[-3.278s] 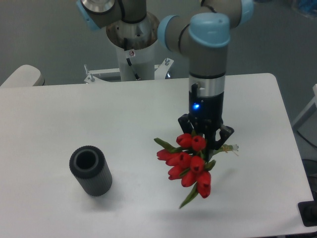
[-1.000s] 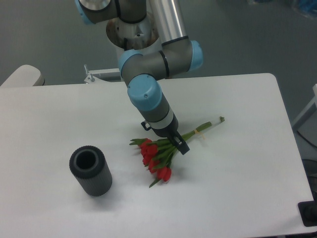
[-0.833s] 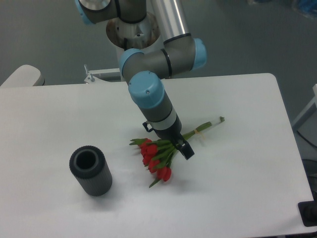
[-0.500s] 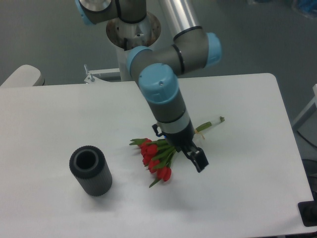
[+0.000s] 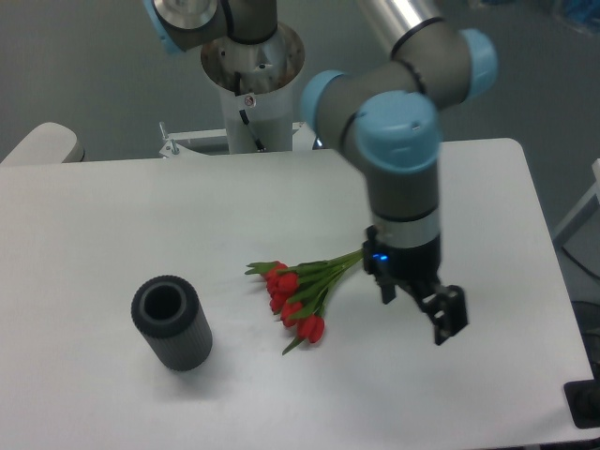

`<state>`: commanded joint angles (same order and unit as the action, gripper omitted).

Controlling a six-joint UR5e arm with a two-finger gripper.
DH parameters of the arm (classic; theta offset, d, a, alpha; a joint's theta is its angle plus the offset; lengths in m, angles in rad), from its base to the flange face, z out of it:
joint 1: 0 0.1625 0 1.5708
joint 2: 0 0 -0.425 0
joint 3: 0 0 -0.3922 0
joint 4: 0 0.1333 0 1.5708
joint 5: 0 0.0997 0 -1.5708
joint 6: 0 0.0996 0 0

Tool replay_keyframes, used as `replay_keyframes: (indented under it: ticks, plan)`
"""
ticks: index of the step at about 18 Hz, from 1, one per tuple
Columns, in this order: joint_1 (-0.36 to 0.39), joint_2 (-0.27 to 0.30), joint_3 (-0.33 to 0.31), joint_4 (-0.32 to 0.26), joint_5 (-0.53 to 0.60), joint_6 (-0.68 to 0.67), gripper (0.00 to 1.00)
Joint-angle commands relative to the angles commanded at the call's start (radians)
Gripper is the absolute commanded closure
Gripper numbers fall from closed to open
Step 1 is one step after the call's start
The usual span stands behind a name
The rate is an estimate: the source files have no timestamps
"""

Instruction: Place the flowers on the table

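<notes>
A: Where are the flowers (image 5: 298, 292)?

B: Lying flat on the surface (image 5: 122, 225), about center frame. Red heads point lower left, stems run up to the right and pass behind the arm (image 5: 403, 178). Touching the white top, nothing holding them.

A: Gripper (image 5: 419, 305)?

B: Right of the bunch, lower right of center, hanging above the surface. Fingers (image 5: 448, 314) spread apart, empty. Clear gap between them and the stems.

A: So which step?

B: Release looks done; I'd call this the retreat after placing. Task reads as basically complete, since the bunch rests on the surface on its own.

A: Next move?

B: Just clear out: lift and pull away up or to the right, keeping the wrist off the stem ends hidden behind it. A low swing toward the left could snag the stems and drag the bunch.

A: Anything else around?

B: Dark ribbed vase (image 5: 171, 323), upright, lower left of the frame, well apart from the flowers. Not in the way.
</notes>
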<state>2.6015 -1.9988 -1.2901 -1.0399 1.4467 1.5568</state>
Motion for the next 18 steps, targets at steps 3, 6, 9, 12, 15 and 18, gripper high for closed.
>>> replay_keyframes:
  ticks: [3, 6, 9, 12, 15, 18]
  plan:
    - [0.041, 0.003, 0.011, -0.040, -0.041, 0.060, 0.02]
    - [0.052, 0.005, 0.017, -0.052, -0.060, 0.085, 0.02]
    - [0.048, 0.005, 0.018, -0.052, -0.060, 0.085, 0.02]
    - [0.048, 0.005, 0.017, -0.052, -0.060, 0.085, 0.01]
    - [0.048, 0.003, 0.018, -0.052, -0.060, 0.088, 0.01]
    - [0.048, 0.005, 0.017, -0.051, -0.060, 0.088, 0.01]
